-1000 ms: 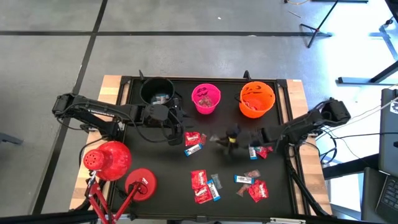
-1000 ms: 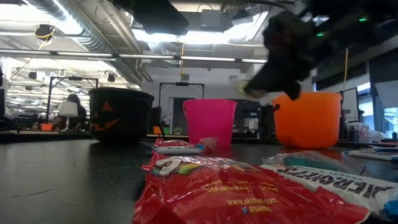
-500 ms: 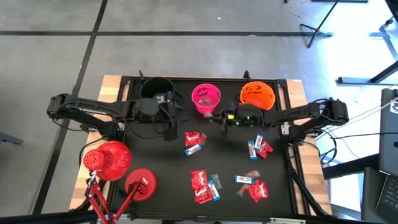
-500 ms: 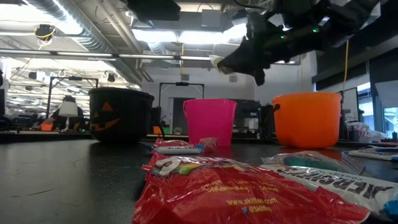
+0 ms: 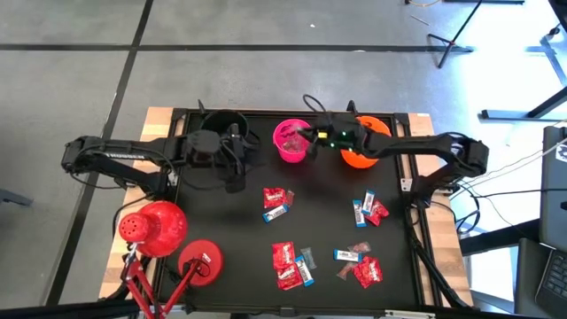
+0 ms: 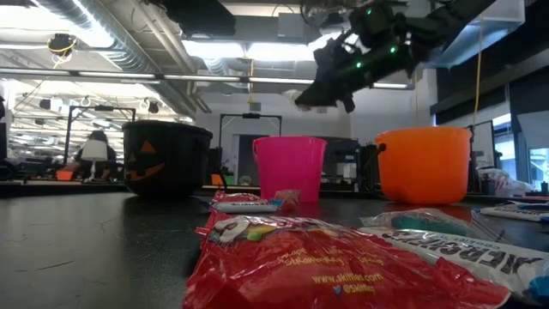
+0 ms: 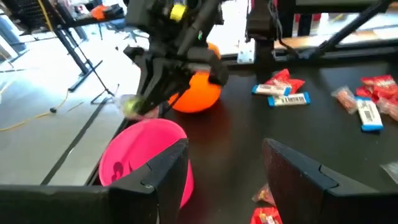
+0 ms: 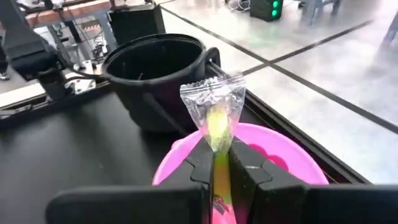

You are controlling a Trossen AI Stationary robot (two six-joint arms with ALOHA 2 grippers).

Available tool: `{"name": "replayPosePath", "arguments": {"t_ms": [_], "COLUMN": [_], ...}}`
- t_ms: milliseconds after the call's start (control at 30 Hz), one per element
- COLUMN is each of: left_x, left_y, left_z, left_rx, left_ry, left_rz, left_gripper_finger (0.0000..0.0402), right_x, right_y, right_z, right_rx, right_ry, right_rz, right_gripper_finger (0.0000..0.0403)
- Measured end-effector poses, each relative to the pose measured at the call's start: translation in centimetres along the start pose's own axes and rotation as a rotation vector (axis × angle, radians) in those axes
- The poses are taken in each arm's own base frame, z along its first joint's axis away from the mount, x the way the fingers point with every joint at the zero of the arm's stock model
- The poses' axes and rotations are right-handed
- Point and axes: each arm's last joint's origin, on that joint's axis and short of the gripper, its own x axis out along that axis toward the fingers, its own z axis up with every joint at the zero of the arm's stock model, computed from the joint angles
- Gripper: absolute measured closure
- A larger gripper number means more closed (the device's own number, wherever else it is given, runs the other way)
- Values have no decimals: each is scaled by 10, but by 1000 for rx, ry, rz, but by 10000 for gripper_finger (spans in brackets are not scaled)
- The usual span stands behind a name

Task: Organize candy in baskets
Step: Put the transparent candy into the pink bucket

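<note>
Right gripper (image 8: 214, 163) clamped on clear-wrapped yellow sweet (image 8: 214, 118), above round pink bucket (image 5: 293, 142) at table's far edge. Left gripper (image 7: 227, 163) fingers apart, waiting near black cauldron bucket (image 5: 221, 130). Many red and blue-white wrapped sweets (image 5: 276, 203) remain unsorted toward near edge.

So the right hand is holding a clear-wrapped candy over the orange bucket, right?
Not quite. The right hand does grip a clear-wrapped candy, but it hangs over the pink bucket, not the orange bucket. The right wrist view shows the pink rim right beneath the candy, and the high view puts the hand at that bucket's edge.
</note>
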Motion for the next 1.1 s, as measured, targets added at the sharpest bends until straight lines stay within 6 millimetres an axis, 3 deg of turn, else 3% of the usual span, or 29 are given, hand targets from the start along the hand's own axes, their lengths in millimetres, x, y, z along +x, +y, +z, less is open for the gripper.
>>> {"name": "replayPosePath", "arguments": {"t_ms": [167, 433, 800, 1100], "left_x": [-1, 1, -1, -3], "left_y": [6, 9, 12, 13], "left_z": [-18, -53, -45, -39], "left_rx": [-42, -154, -210, -305], "left_ry": [-16, -104, -213, -280], "left_rz": [29, 46, 66, 81], "left_gripper_finger": [206, 206, 206, 206], "right_x": [10, 15, 15, 15], "right_y": [-11, -11, -11, -12], "right_z": [-11, -16, -13, -14], "right_rx": [33, 33, 27, 0], "right_ry": [48, 60, 37, 39], "right_rz": [21, 21, 16, -21], "right_gripper_finger": [375, 375, 360, 274]}}
